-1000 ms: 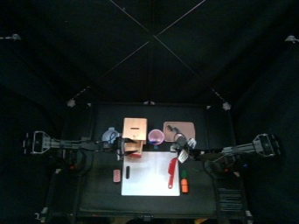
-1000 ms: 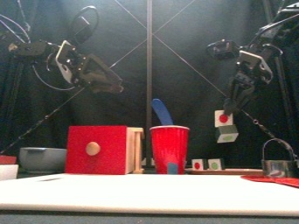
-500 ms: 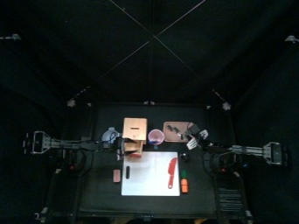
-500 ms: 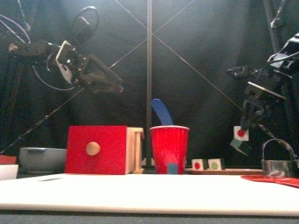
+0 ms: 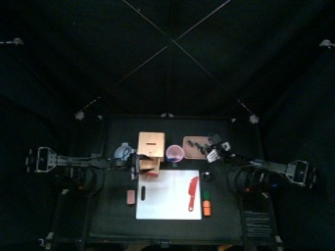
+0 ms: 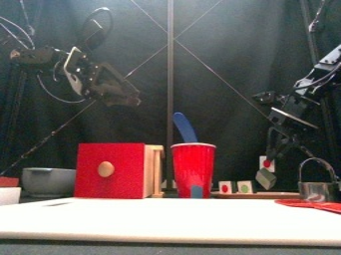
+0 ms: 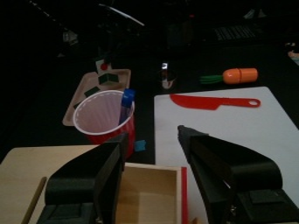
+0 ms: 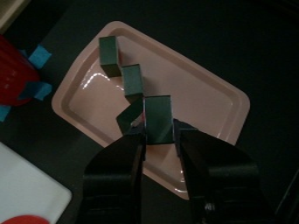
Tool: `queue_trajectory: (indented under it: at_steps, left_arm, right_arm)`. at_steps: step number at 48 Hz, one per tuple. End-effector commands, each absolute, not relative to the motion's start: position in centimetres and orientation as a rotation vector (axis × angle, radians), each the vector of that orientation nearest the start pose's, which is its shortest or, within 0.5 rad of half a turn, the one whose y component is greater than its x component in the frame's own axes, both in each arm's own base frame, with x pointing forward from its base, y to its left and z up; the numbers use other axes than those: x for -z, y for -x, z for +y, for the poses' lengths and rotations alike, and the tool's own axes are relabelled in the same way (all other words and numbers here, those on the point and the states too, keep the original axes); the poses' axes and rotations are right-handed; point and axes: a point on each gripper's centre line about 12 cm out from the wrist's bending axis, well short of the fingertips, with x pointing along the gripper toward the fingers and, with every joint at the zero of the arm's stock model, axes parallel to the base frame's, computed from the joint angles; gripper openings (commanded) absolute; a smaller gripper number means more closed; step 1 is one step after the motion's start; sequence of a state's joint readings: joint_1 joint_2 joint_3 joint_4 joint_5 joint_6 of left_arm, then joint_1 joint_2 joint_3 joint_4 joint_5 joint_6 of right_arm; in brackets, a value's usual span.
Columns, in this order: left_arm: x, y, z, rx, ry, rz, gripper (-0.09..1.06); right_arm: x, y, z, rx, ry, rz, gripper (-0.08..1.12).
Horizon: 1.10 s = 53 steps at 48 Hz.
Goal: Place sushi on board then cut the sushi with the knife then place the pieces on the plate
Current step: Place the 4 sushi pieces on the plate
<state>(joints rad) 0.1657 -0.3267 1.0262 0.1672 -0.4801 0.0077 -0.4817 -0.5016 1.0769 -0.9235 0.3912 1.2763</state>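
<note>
Right gripper [image 8: 159, 138] is clamped on one sushi block [image 8: 156, 114], dark green with a white end face and red centre, held over the pink tray [image 8: 216, 105]. Two more blocks [image 8: 114, 51] stand on the tray. Left gripper [image 7: 149, 157] is spread wide and empty above the wooden box [image 7: 140, 188].

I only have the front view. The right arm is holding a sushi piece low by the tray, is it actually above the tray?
Observer: Yes, the right wrist view shows the held sushi piece over the pink tray, inside its rim.
Operator: Where's the red knife?
Observer: Flat on the white board, per the top view.
Operator: And the left gripper, its jaws?
Observer: Open, above the wooden box.
</note>
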Motion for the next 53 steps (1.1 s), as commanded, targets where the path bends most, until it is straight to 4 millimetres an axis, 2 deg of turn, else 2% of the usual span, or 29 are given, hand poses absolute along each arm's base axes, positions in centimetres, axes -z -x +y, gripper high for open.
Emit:
queue_trajectory:
  at_steps: [1, 4, 10, 15, 33, 45, 53]
  left_arm:
    - [-21.6, -30.4, 4.3, -0.077, -0.127, 0.21, 0.85]
    - [-21.6, -30.4, 4.4, -0.079, -0.127, 0.21, 0.85]
    - [-21.6, -30.4, 4.4, -0.079, -0.129, 0.212, 0.85]
    - [-21.5, -30.4, 4.4, -0.08, -0.128, 0.214, 0.85]
    - [-21.6, -30.4, 4.5, -0.081, -0.126, 0.212, 0.85]
    - [-21.5, -30.4, 4.4, -0.081, -0.127, 0.215, 0.85]
    - [-21.5, -30.4, 4.4, -0.081, -0.127, 0.214, 0.85]
  right_arm:
    - [-20.7, -20.4, -14.4, 0.883, -0.41, 0.569, 0.6]
    - [-20.6, -20.4, -14.4, 0.881, -0.406, 0.574, 0.6]
    - [-17.7, -19.6, -14.1, 0.896, -0.42, 0.671, 0.6]
    - [-16.4, -19.4, -13.7, 0.899, -0.444, 0.715, 0.6]
    - [-16.7, -19.5, -14.0, 0.903, -0.443, 0.707, 0.6]
    - [-16.0, -19.8, -14.3, 0.903, -0.419, 0.745, 0.6]
    - [-15.4, -20.7, -15.1, 0.895, -0.412, 0.768, 0.6]
